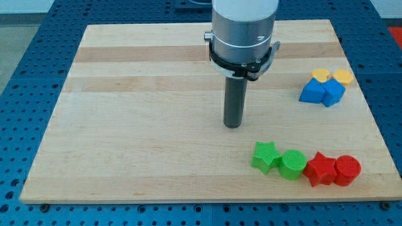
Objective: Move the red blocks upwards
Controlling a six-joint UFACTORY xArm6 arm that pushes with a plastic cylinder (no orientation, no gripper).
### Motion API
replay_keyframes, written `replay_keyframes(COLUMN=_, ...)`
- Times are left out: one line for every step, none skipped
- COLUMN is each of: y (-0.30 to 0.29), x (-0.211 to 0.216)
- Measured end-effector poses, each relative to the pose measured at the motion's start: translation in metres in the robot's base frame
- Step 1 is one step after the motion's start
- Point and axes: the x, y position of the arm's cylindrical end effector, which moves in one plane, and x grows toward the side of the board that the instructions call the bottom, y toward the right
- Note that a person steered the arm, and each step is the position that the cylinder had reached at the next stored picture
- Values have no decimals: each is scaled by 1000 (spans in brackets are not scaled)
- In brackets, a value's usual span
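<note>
We see my tip (233, 125) resting on the wooden board (138, 125), touching no block (a plain rod, nothing to open or hold). The red star block (320, 169) and red cylinder (347, 171) sit touching near the view's bottom right, beside the green cylinder (293, 164) and green star block (266, 156), all below-right of my tip.

A single view looks down at a slant on the pale wooden board (157, 125) from beyond its bottom edge, facing its far edge. It sits near enough that the board nearly fills the picture, with blue perforated table (25, 75) showing around it.
</note>
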Motion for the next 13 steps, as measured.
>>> replay_keyframes(y=-8, x=2)
replay_keyframes(y=-21, x=82)
replay_keyframes(y=-21, x=96)
replay_keyframes(y=-17, x=84)
replay_keyframes(y=35, x=29)
replay_keyframes(y=48, x=8)
replay_keyframes(y=118, x=4)
replay_keyframes(y=158, x=4)
replay_keyframes(y=225, x=12)
replay_keyframes(y=271, x=29)
replay_keyframes(y=305, x=79)
replay_keyframes(y=305, x=86)
replay_keyframes(y=304, x=94)
